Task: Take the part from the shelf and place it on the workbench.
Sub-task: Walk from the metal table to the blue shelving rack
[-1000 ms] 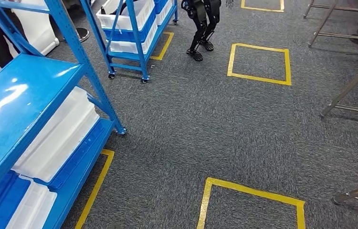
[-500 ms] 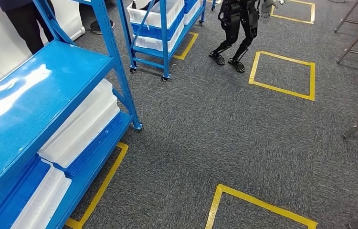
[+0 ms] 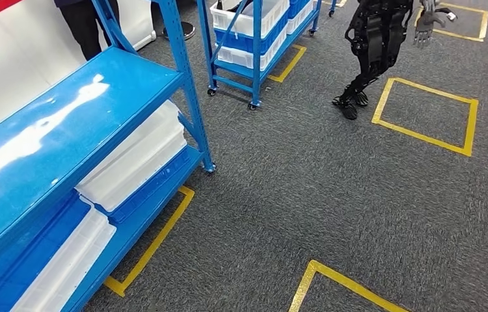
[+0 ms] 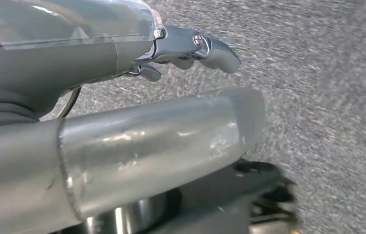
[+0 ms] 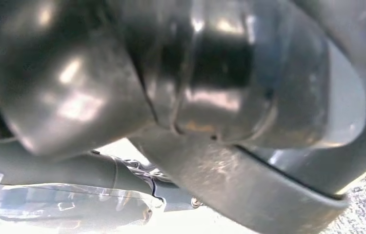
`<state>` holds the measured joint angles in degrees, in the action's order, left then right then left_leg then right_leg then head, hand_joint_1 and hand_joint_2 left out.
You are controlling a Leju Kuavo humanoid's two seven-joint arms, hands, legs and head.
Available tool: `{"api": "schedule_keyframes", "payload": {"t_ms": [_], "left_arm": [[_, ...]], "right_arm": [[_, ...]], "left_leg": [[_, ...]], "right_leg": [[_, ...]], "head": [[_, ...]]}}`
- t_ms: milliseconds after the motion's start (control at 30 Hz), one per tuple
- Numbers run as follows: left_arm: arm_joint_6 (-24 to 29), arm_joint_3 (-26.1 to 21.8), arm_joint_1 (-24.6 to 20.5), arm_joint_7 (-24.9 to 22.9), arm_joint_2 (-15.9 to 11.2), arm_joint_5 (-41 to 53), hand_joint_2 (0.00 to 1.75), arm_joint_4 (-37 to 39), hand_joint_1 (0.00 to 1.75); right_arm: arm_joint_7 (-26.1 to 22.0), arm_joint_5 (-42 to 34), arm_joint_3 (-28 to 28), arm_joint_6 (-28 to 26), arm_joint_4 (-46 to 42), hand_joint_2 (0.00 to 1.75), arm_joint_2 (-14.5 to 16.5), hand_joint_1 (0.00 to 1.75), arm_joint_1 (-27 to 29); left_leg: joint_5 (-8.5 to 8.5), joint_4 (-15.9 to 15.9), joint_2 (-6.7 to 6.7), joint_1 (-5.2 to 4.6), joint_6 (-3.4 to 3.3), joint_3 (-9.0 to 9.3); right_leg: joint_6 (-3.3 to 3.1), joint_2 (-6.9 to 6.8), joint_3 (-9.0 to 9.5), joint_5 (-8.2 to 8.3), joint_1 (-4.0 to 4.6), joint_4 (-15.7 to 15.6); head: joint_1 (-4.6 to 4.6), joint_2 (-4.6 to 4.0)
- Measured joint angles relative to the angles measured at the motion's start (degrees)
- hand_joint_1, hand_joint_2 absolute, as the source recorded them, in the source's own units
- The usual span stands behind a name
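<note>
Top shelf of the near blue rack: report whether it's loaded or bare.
Bare where visible: the top shelf shows glossy blue surface with only glare. White bins sit on the level below.

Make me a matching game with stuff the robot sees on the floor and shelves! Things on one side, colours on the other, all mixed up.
Things:
1. shelf
2. bins
3. tape squares
4. carpet

Colours:
A. yellow
B. grey
C. blue
D. white

Pairs: 1-C, 2-D, 3-A, 4-B
</note>
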<state>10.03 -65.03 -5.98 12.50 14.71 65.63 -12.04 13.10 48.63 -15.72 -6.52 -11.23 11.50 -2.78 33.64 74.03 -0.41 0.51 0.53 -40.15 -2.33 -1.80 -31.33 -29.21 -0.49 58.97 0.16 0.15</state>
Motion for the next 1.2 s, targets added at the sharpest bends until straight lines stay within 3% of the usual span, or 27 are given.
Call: {"api": "schedule_keyframes", "payload": {"t_ms": [33,100,167,233,300,367,433,467,500,567,633,700,767,833,933,967,1000,1033,1133,1200], "left_arm": [[0.0,0.0,0.1,0.0,0.0,0.0,0.0,0.0,0.0],[0.0,0.0,0.1,0.0,0.0,0.0,0.0,0.0,0.0],[0.0,0.0,-0.1,0.0,0.0,0.0,0.0,0.0,0.0],[0.0,0.0,-0.1,0.0,0.0,0.0,0.0,0.0,0.0],[0.0,-0.1,0.0,0.0,0.0,-0.1,0.0,0.0,0.0],[0.0,-0.1,-0.1,0.0,0.0,-0.1,0.0,0.0,0.0],[0.0,-0.1,-0.2,0.0,0.0,-0.1,0.0,0.0,0.0],[0.0,-0.1,-0.2,0.0,0.0,-0.1,0.0,0.0,0.0],[0.0,-0.1,-0.1,0.0,0.0,-0.2,0.0,0.0,0.0],[0.0,-0.1,0.0,0.0,0.0,-0.2,0.0,0.0,0.0],[0.0,-0.1,-0.1,-0.1,0.0,-0.2,0.0,0.0,0.0],[0.0,-0.1,-0.1,-0.1,0.0,-0.2,0.0,0.0,0.0],[0.0,-0.1,0.0,-0.1,0.0,-0.2,0.0,0.0,0.0],[0.0,-0.2,0.0,-0.1,0.0,-0.2,0.0,0.0,0.0],[0.0,-0.2,-0.1,-0.2,0.0,-0.2,0.0,0.0,0.0],[0.0,-0.2,-0.1,-0.2,0.0,-0.2,0.0,0.0,0.0],[0.0,-0.2,0.0,-0.2,0.0,-0.2,0.0,0.0,0.0],[0.0,-0.2,0.1,-0.2,0.0,-0.2,0.0,0.0,0.0],[0.1,-0.2,0.1,-0.2,0.0,-0.2,0.0,0.0,0.0],[0.1,-0.2,0.0,-0.2,0.0,-0.2,0.0,0.0,0.0]], "right_arm": [[0.0,0.0,0.0,0.0,0.0,0.0,0.0,0.0,0.0],[0.0,0.0,0.0,0.0,0.0,0.0,0.0,0.0,0.0],[0.1,0.0,0.0,0.0,0.0,0.0,0.1,0.0,0.0],[0.1,0.0,0.0,0.0,0.0,0.0,0.1,0.0,-0.1],[0.1,0.1,0.0,-0.1,0.0,0.0,0.1,0.0,-0.2],[0.1,0.1,0.0,-0.1,0.0,0.0,0.0,0.0,-0.2],[-0.1,0.1,0.0,-0.1,0.0,0.0,0.0,0.0,-0.2],[-0.2,0.1,0.0,-0.1,0.0,0.0,-0.1,0.0,-0.2],[-0.3,0.1,0.0,-0.1,0.0,0.0,-0.1,0.0,-0.2],[-0.3,0.1,0.0,-0.1,0.0,0.0,-0.1,0.0,-0.2],[-0.2,0.1,0.0,-0.1,0.0,0.0,-0.1,0.0,-0.2],[-0.2,0.2,0.0,-0.1,0.0,0.0,-0.2,0.0,-0.2],[-0.1,0.2,0.0,0.0,0.0,0.0,-0.1,0.0,-0.2],[-0.1,0.2,0.0,0.0,0.0,0.0,-0.1,0.0,-0.2],[-0.1,0.2,0.0,0.0,0.0,0.0,-0.1,0.0,0.0],[-0.1,0.2,0.0,0.0,0.0,0.0,-0.1,0.0,0.0],[-0.1,0.2,0.0,0.0,0.0,0.0,-0.1,0.0,0.0],[-0.1,0.2,0.0,0.1,0.0,0.0,-0.1,0.0,0.0],[-0.1,0.2,0.0,0.1,0.0,0.0,-0.1,0.0,0.0],[-0.1,0.2,0.0,0.1,0.0,0.0,-0.1,0.0,0.0]], "left_leg": [[-1.75,-2.4,0.19,0.02,-0.11,1.16],[-5.39,-10.4,1.82,-0.24,-0.66,5.23],[-6.59,-15.3,3.26,-0.76,-1.26,7.58],[-6.5,-15.9,2.83,-1.04,-1.7,7.76],[-6.89,-16.7,1.99,-0.75,-2.31,8.2],[-7.22,-17.3,1.21,-0.43,-2.96,8.58],[-7.22,-17.3,0.39,-0.46,-3.27,8.58],[-7.18,-17.3,-0.08,-0.47,-3.29,8.65],[-7.14,-17.3,-0.63,-0.46,-3.25,8.75],[-6.94,-17.0,-1.86,-0.37,-2.98,8.99],[-6.58,-16.3,-2.95,-0.42,-2.47,8.73],[-6.44,-15.9,-3.72,-0.46,-1.81,8.16],[-6.44,-15.8,-4.22,-0.29,-1.1,7.82],[-5.17,-14.0,-3.06,-0.25,-0.54,6.95],[-0.16,-3.8,-0.53,-0.14,0.06,2.09],[0.8,-0.8,-0.22,-0.05,0.18,0.57],[0.68,0.4,-0.06,0.01,0.23,-0.06],[-0.53,-0.7,0.06,0.05,0.18,0.46],[-5.84,-12.0,1.6,-0.25,-0.54,6.04],[-6.56,-15.8,2.42,-0.7,-1.09,7.85]], "right_leg": [[0.06,-0.46,0.18,-0.13,0.04,0.0],[0.35,-1.25,0.64,-0.47,0.18,0.0],[0.88,-1.95,0.86,-0.75,0.34,0.0],[1.45,-2.67,1.09,-0.85,0.34,-0.1],[2.06,-1.89,1.19,-1.54,0.18,0.5],[2.48,0.27,-0.87,-4.31,0.03,5.0],[2.66,1.41,-4.75,-7.56,0.01,12.5],[2.75,1.54,-6.09,-7.99,0.0,14.9],[2.82,1.62,-6.45,-7.24,-0.04,15.3],[2.88,2.07,-4.12,-2.96,-0.29,9.9],[2.83,3.82,-1.28,-0.06,-0.6,3.2],[2.52,4.95,-0.63,0.04,-0.57,1.1],[1.83,4.32,-0.64,0.21,-0.47,0.7],[1.03,3.41,-0.35,0.4,-0.57,0.3],[0.35,1.65,-0.18,0.28,-0.41,0.1],[0.28,1.1,-0.15,0.19,-0.3,0.1],[0.26,0.62,-0.08,0.1,-0.23,0.1],[0.29,0.23,0.06,0.0,-0.19,0.1],[0.73,-0.7,0.69,-0.48,-0.07,0.1],[1.27,-1.23,0.89,-0.71,0.05,0.1]], "head": [[0.01,0.0],[0.01,0.0],[0.01,0.0],[0.01,0.0],[0.03,0.0],[0.07,0.0],[0.08,0.0],[0.08,0.0],[0.08,0.0],[0.08,0.0],[0.06,0.0],[0.02,0.0],[0.02,0.0],[0.01,0.0],[-0.04,0.0],[-0.05,0.0],[-0.04,0.0],[-0.05,0.0],[-0.05,0.0],[-0.04,0.0]]}}
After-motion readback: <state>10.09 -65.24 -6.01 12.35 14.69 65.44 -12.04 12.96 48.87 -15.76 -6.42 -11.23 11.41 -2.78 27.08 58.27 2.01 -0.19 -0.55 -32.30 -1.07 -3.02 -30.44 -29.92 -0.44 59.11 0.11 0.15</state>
